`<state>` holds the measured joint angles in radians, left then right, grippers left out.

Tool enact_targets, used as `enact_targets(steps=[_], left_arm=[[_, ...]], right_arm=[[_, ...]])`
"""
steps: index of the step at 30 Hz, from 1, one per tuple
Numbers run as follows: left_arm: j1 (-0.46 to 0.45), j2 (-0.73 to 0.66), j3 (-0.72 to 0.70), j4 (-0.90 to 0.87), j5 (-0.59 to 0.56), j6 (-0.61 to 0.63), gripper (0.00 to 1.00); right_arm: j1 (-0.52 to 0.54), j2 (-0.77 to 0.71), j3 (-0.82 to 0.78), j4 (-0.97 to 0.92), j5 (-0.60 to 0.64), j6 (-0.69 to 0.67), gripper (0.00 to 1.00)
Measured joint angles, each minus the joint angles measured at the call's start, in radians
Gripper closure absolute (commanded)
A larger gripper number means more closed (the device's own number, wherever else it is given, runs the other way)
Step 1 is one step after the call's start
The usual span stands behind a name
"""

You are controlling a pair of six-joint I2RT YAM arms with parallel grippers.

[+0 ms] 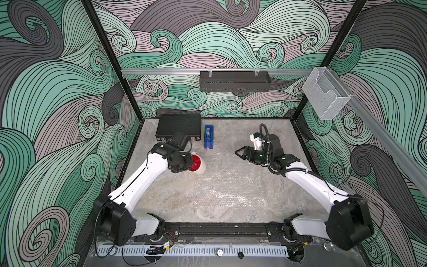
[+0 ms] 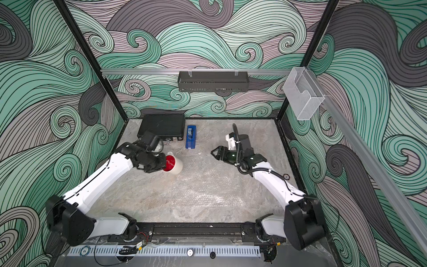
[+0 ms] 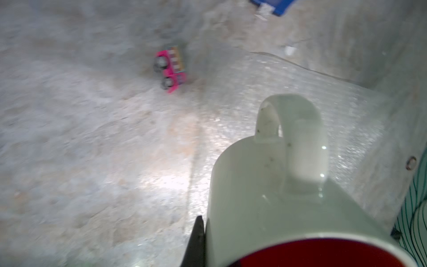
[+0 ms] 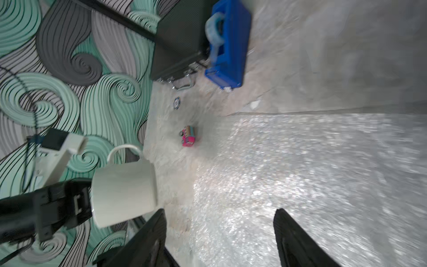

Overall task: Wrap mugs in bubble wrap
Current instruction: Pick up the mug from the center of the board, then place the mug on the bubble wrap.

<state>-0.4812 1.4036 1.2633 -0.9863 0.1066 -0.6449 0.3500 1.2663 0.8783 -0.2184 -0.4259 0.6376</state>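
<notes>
The left jaws are clamped shut on the rim of the mug [image 1: 199,165], one black finger [image 3: 196,240] pressed against its outer wall. The mug is a round, glazed cylinder, off-white outside and glossy red inside, with a thick loop handle. It is held on its side at the left edge of the bubble wrap [image 1: 231,182], its red mouth turned toward the left arm [image 1: 143,178]. It is lifted clear of the counter [image 1: 166,205].

The bubble wrap is a clear, finely dimpled sheet that glints and lies flat across the middle of the mottled grey, stone-look counter.

The right jaws stand wide open and empty, their tapered black fingers [image 4: 152,231] above the far right part of the sheet.

Behind the sheet sit a boxy blue plastic tape dispenser [image 1: 208,137] and a ribbed black case [image 1: 179,126]. A tiny pink toy truck [image 4: 188,136] lies just off the sheet. A small round sticker [image 4: 177,102] is too blurred to read.
</notes>
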Motion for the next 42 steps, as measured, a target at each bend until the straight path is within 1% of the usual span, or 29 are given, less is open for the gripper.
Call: enact_targets(steps=[4, 6, 8, 10, 13, 18, 22, 28, 29, 30, 31, 33, 35, 38, 40, 42], left_arm=[[-0.173, 0.323, 0.238, 0.013, -0.031, -0.005, 1.00], [-0.233, 0.462, 0.331, 0.007, -0.062, -0.003, 1.00], [-0.276, 0.568, 0.399, -0.002, -0.092, 0.001, 1.00], [-0.311, 0.644, 0.448, -0.018, -0.111, 0.008, 1.00], [-0.346, 0.700, 0.498, -0.063, -0.132, 0.023, 1.00], [-0.381, 0.704, 0.505, -0.119, -0.176, 0.036, 1.00], [-0.391, 0.704, 0.501, -0.151, -0.217, 0.042, 1.00], [-0.391, 0.699, 0.482, -0.144, -0.228, 0.055, 0.99], [-0.391, 0.699, 0.476, -0.140, -0.226, 0.055, 0.92], [-0.391, 0.699, 0.472, -0.135, -0.226, 0.054, 0.78], [-0.391, 0.696, 0.464, -0.127, -0.225, 0.052, 0.67], [-0.391, 0.689, 0.449, -0.117, -0.220, 0.046, 0.53], [-0.391, 0.678, 0.439, -0.117, -0.214, 0.034, 0.45], [-0.386, 0.617, 0.435, -0.112, -0.208, 0.010, 0.40], [-0.380, 0.540, 0.431, -0.108, -0.205, -0.003, 0.36], [-0.362, 0.401, 0.376, -0.069, -0.208, -0.021, 0.32]], right_arm=[[-0.125, -0.116, -0.065, -0.104, 0.103, -0.014, 0.25], [-0.163, -0.159, -0.087, -0.145, 0.134, -0.022, 0.24], [-0.189, -0.188, -0.096, -0.173, 0.153, -0.029, 0.24], [-0.209, -0.203, -0.097, -0.192, 0.158, -0.035, 0.24], [-0.220, -0.203, -0.097, -0.206, 0.157, -0.040, 0.24], [-0.221, -0.194, -0.100, -0.212, 0.145, -0.044, 0.24], [-0.222, -0.175, -0.100, -0.212, 0.126, -0.047, 0.24], [-0.222, -0.155, -0.100, -0.212, 0.102, -0.054, 0.24], [-0.222, -0.154, -0.100, -0.212, 0.100, -0.055, 0.24], [-0.222, -0.154, -0.100, -0.213, 0.096, -0.055, 0.24], [-0.222, -0.153, -0.100, -0.213, 0.092, -0.055, 0.24], [-0.222, -0.152, -0.100, -0.213, 0.082, -0.058, 0.24], [-0.222, -0.145, -0.100, -0.213, 0.071, -0.068, 0.23], [-0.222, -0.114, -0.100, -0.215, 0.064, -0.108, 0.22], [-0.232, -0.075, -0.102, -0.209, 0.049, -0.150, 0.26], [-0.253, -0.001, -0.096, -0.202, 0.027, -0.203, 0.26]])
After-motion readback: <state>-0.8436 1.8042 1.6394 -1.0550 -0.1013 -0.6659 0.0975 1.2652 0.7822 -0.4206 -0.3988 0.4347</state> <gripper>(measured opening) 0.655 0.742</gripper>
